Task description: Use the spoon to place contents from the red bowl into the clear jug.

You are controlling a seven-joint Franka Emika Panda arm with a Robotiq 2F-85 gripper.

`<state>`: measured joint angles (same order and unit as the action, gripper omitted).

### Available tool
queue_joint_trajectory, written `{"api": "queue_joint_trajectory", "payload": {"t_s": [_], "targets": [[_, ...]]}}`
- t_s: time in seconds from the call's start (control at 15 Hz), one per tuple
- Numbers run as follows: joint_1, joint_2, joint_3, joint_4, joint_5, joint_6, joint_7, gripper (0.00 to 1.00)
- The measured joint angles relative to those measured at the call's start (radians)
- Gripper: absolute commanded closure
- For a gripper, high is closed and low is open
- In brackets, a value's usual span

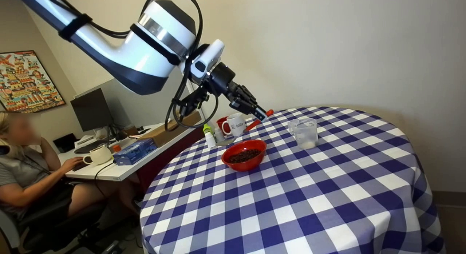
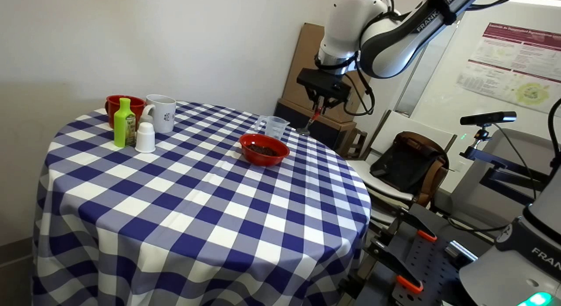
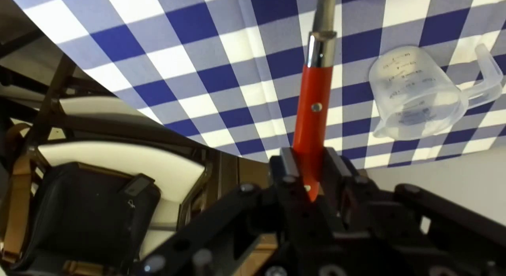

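Observation:
My gripper (image 1: 263,115) is shut on the orange-red handle of the spoon (image 3: 314,98), which tilts down in the air. In an exterior view, its grey scoop (image 2: 303,131) hangs beyond the red bowl (image 2: 264,159), apart from it; whether the scoop carries anything is too small to tell. Dark brown bits (image 1: 245,156) cover the bottom of the bowl. Upright on the table stands the clear jug (image 1: 305,132), which the wrist view shows to the right of the spoon handle. The scoop's end and the bowl are out of the wrist view.
A white mug (image 2: 162,115), a red mug (image 2: 125,105), a green bottle (image 2: 125,124) and a small white container (image 2: 145,138) are grouped on the checkered tablecloth (image 2: 210,218). Past the table's edge, a chair holds a black bag (image 3: 91,205). A person (image 1: 29,166) sits at a desk.

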<state>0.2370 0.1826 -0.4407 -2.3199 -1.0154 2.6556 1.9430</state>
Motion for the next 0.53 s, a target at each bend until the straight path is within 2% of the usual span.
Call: {"api": "queue_joint_trajectory", "payload": {"t_s": [0.13, 0.2, 0.33, 0.53], "targets": [[0.027, 0.008, 0.005, 0.032, -0.162, -0.058, 0.127, 0.95], [0.023, 0.013, 0.033, 0.046, -0.241, -0.099, 0.188, 0.95], [-0.016, 0.03, 0.128, 0.069, -0.36, -0.198, 0.291, 0.95], [-0.063, 0.085, 0.248, 0.102, -0.447, -0.325, 0.385, 0.95]]}}
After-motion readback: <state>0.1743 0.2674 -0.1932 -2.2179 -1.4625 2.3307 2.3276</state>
